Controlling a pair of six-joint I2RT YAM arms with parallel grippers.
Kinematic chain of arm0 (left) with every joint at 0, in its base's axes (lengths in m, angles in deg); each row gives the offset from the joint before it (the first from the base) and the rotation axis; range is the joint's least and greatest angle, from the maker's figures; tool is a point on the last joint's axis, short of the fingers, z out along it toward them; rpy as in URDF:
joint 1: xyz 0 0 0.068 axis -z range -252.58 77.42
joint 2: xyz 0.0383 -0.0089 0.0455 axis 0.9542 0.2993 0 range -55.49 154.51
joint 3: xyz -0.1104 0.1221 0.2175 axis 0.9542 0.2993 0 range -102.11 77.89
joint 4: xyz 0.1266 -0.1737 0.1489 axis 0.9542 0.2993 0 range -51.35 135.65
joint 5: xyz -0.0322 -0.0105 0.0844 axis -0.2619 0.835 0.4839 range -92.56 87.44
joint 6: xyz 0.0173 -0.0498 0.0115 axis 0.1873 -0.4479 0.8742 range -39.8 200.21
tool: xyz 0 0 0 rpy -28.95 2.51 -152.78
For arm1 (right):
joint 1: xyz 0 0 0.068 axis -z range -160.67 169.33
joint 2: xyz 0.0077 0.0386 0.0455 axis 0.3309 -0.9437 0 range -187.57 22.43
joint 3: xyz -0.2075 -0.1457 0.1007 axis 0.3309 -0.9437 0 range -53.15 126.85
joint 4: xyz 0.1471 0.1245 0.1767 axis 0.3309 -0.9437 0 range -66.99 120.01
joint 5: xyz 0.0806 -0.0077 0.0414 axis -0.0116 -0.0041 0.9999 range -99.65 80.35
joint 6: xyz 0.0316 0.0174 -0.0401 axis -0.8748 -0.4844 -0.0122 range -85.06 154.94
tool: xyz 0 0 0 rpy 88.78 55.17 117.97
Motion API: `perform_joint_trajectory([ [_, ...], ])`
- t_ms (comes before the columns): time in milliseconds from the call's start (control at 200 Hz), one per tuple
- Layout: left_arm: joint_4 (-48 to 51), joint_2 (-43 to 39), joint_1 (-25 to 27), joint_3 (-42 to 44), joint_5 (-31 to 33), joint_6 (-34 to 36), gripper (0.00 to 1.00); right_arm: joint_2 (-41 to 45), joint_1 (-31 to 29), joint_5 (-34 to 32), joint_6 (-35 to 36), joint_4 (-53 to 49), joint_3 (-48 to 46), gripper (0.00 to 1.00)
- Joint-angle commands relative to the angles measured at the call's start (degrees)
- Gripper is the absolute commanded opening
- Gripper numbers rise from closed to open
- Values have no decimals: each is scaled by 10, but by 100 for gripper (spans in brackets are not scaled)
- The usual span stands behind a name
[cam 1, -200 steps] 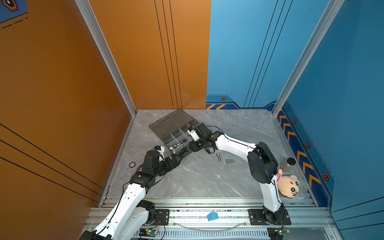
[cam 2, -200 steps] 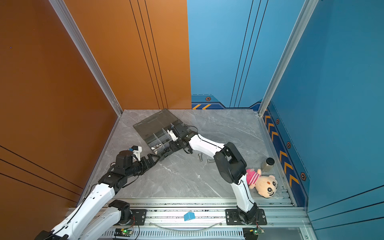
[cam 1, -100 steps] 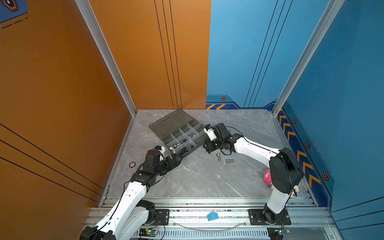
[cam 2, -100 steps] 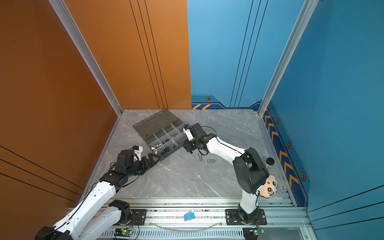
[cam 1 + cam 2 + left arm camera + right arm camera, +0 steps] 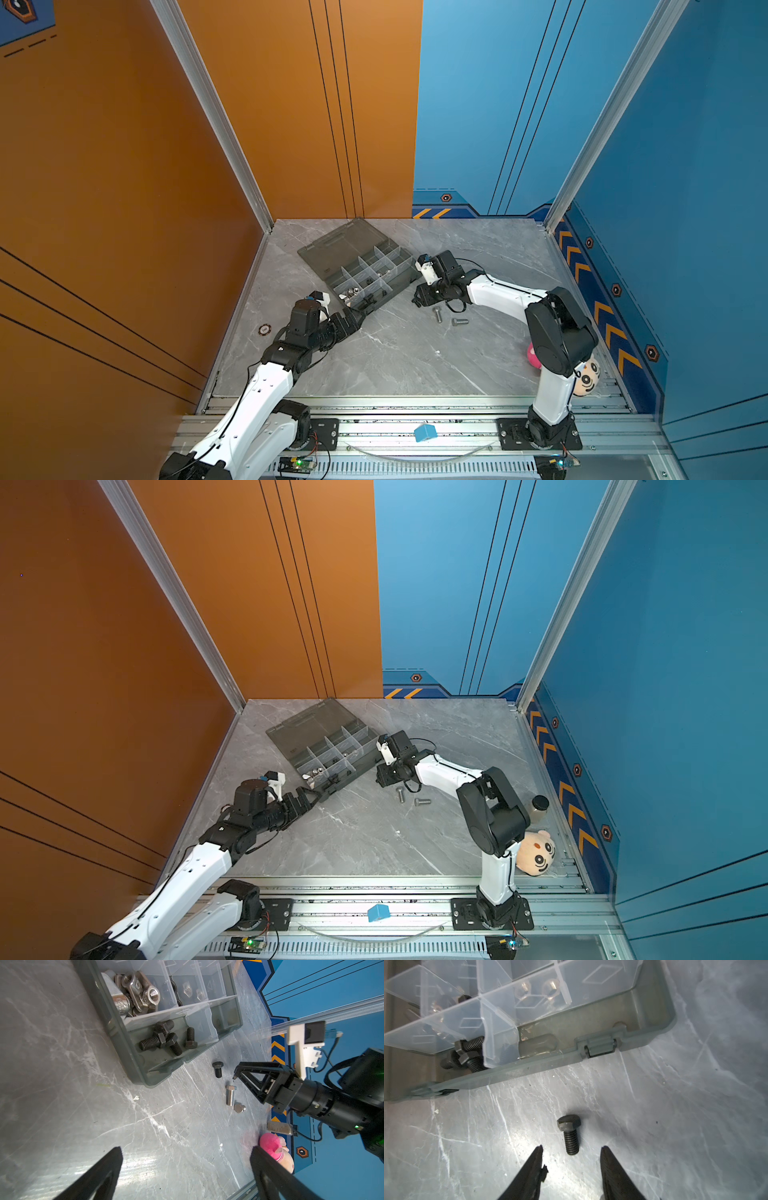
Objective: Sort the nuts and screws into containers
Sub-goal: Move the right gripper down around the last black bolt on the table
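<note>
Over the last second the right arm has drawn back from above the organizer box (image 5: 533, 1066), where it was stretched over the compartments. Its right claw (image 5: 417, 300) now hangs low over the bare tabletop (image 5: 374, 357), just beside the box's front wall. The wrist view shows its jaws parted with nothing between them, and a loose black screw (image 5: 569, 1134) lies on its side just ahead of the tips, head toward the box. That reads as one delivery finished and the next pick being lined up. The jaws straddle the line of the shank, so a short advance and a squeeze should take it. The screw likely belongs with the other black screws (image 5: 166, 1041) in the corner compartment, next to the one holding the silver winged nuts (image 5: 137, 991). Two silver bolts (image 5: 437, 314) (image 5: 459, 321) also remain on the tabletop, near the claw but further from the box. The sorting looks well along but unfinished, with at least three pieces out. The left claw (image 5: 187, 1150) has scarcely moved; it is spread wide and empty, close by the box's near corner.
</note>
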Motion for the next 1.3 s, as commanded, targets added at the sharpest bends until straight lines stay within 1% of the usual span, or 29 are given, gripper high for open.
perform_joint_trajectory([
  [0, 0, -1, 2, -16, -4, 2, 98, -20, 1, 17, 6, 6, 22, 47],
  [345, 2, 0, 3, -16, -1, 2, 98, -42, -8, 27, 2, 14, 20, 46],
  [971, -1, 2, 3, -13, -1, 3, 98, -77, -21, 10, -3, 24, 28, 44],
  [1141, -1, 1, 3, -12, -1, 4, 98, -86, -23, 4, -4, 22, 31, 42],
  [1292, -2, 1, 3, -11, -2, 2, 98, -88, -24, 4, -6, 20, 33, 38],
])
